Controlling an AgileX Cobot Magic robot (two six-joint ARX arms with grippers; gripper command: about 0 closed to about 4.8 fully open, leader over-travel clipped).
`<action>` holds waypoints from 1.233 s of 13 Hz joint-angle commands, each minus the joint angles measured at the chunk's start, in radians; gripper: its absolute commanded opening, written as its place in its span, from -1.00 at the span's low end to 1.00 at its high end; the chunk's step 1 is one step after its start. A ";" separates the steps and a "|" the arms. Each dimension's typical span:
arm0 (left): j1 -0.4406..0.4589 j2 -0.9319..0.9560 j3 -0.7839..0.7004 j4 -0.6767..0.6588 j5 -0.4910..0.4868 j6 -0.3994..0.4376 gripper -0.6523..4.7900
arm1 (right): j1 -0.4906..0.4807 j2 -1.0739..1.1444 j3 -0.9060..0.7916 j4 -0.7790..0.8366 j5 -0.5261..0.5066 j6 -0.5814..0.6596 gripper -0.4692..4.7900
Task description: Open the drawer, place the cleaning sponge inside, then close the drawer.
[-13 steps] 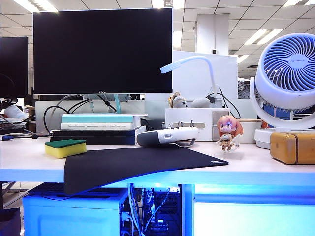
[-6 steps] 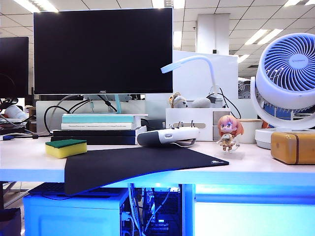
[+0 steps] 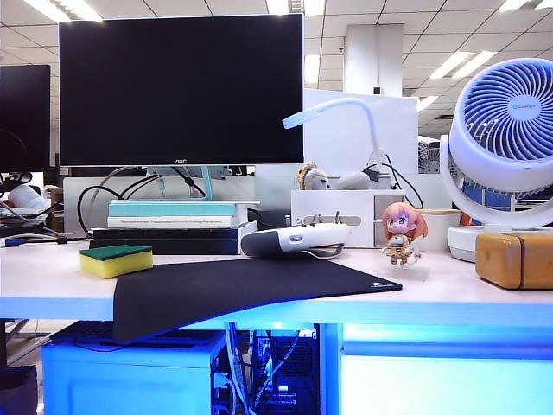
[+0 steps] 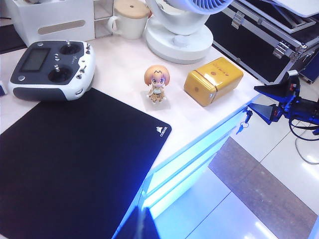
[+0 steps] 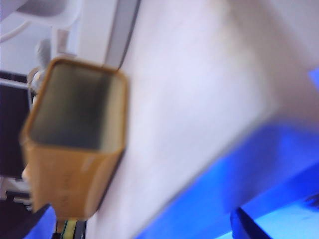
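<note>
- At the desk's left end, about 9 o'clock from the black cloth mouse mat, lies the yellow foam cleaning sponge with its dark green scouring top. Its long axis runs along the desk's front edge, and no finger is near it.
- Behind it, the black monitor reads "AOC". A white logo on the mat's corner looks like "CORSAIR".
- Left gripper: only a dark tip shows over the mat's front edge. Its fingers are fully closed on nothing.
- Under the desk, at 5 o'clock from the mat, is the wide flat-fronted drawer, white under blue light.
- Right gripper hangs off the desk's right front corner, fingers spread wide and empty. It is likely the nearer one to the drawer.
- Writing on the white fan and the yellow-orange tin is too small to read.
</note>
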 commanded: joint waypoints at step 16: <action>0.000 -0.008 0.006 -0.001 0.006 -0.002 -0.78 | -0.001 -0.037 0.000 0.001 0.023 0.025 1.00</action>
